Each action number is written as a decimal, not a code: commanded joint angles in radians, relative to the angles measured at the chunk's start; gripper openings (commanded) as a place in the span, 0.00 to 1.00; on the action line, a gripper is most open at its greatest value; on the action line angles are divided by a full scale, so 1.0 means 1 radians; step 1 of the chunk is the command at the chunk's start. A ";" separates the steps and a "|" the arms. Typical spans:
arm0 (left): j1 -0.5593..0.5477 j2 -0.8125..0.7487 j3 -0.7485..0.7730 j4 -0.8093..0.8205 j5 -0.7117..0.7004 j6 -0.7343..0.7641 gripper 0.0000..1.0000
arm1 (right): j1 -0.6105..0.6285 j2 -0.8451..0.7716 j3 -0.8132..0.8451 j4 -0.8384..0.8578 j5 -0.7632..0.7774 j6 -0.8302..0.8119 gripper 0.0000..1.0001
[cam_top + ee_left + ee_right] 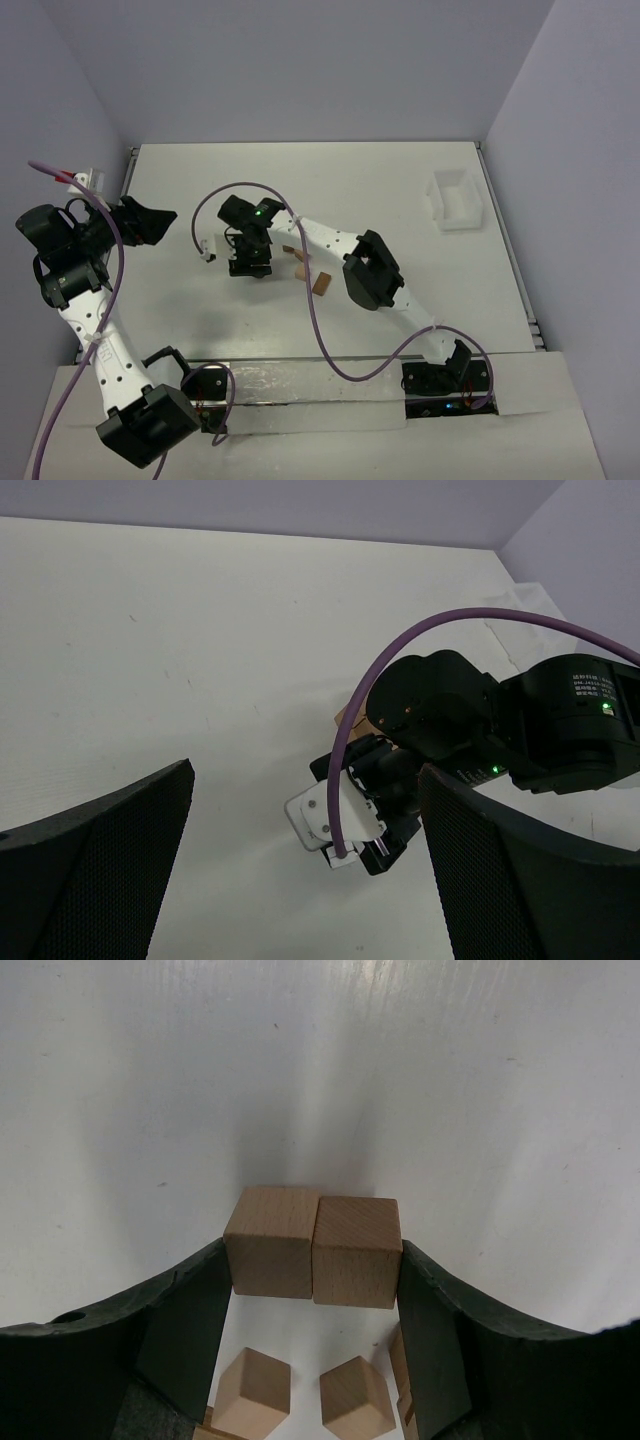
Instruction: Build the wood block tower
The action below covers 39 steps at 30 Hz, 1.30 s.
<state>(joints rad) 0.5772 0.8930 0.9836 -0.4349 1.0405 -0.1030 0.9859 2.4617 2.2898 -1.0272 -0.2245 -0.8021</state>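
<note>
Right now the right gripper (312, 1260) is clamped on a pair of wood blocks (270, 1240) that sit side by side and touching, one finger pressed against each outer face. I cannot tell whether the pair is resting on the white table (320, 1060) or lifted off it. Back toward its wrist, two loose cubes (252, 1390) lie apart from each other on the table. Well off to its left, the left gripper (150, 220) hangs with its jaws spread wide, holding nothing.
</note>
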 commanded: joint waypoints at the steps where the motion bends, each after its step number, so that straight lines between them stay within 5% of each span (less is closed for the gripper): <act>1: 0.010 -0.017 0.037 -0.002 0.032 0.023 0.99 | 0.012 0.019 0.042 -0.003 0.004 -0.023 0.02; 14: 0.009 -0.026 0.024 -0.005 0.037 0.037 0.99 | 0.048 0.078 0.077 -0.085 0.074 -0.068 0.04; 22: 0.009 -0.029 0.016 -0.001 0.043 0.037 0.99 | 0.050 0.071 0.069 -0.085 0.079 -0.057 0.41; 39: 0.009 -0.027 0.020 -0.002 0.044 0.037 0.99 | 0.039 0.037 0.084 -0.062 0.077 -0.054 0.63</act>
<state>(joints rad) 0.5777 0.8764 0.9836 -0.4488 1.0538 -0.0708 1.0297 2.5111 2.3383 -1.0710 -0.1619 -0.8536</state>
